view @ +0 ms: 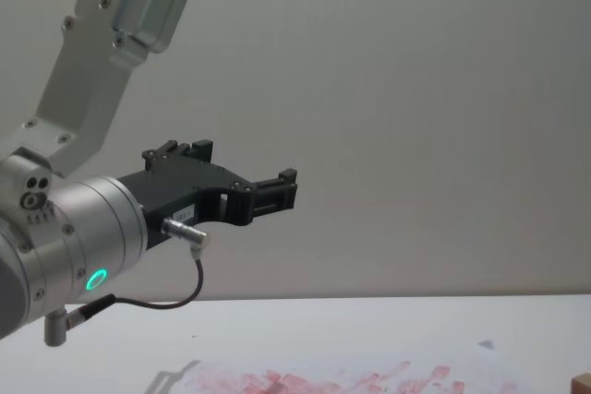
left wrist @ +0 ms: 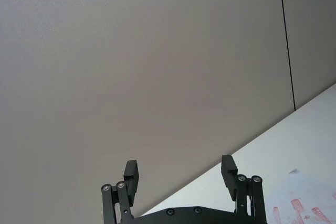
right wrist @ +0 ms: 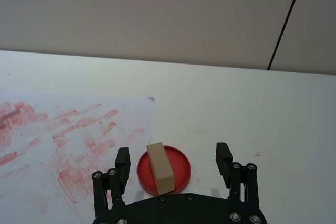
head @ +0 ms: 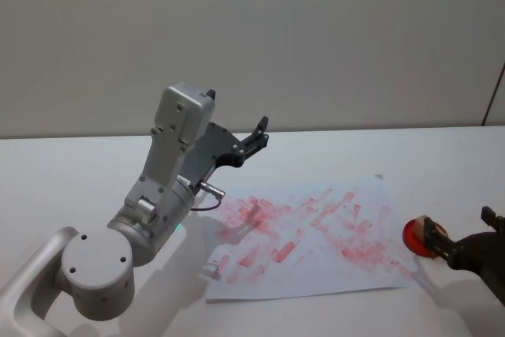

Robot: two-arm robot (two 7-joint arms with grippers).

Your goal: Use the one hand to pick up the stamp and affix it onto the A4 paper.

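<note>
The stamp point(right wrist: 159, 168), a small light-brown block, lies on its side in a round red ink pad point(right wrist: 181, 167) just off the right edge of the A4 paper point(head: 316, 230), a white sheet smeared with red prints. My right gripper point(right wrist: 172, 157) is open, one finger on each side of the pad and stamp, touching neither. In the head view the right gripper point(head: 459, 226) is at the table's right edge beside the pad point(head: 413, 237). My left gripper point(head: 262, 132) is open and empty, raised high over the paper's far left, also seen as the left gripper point(left wrist: 179, 167) facing the wall.
The left arm's grey body point(head: 162, 195) hangs to the left of the paper and casts a shadow on it. A plain wall point(head: 316, 29) stands behind the white table point(head: 71, 171).
</note>
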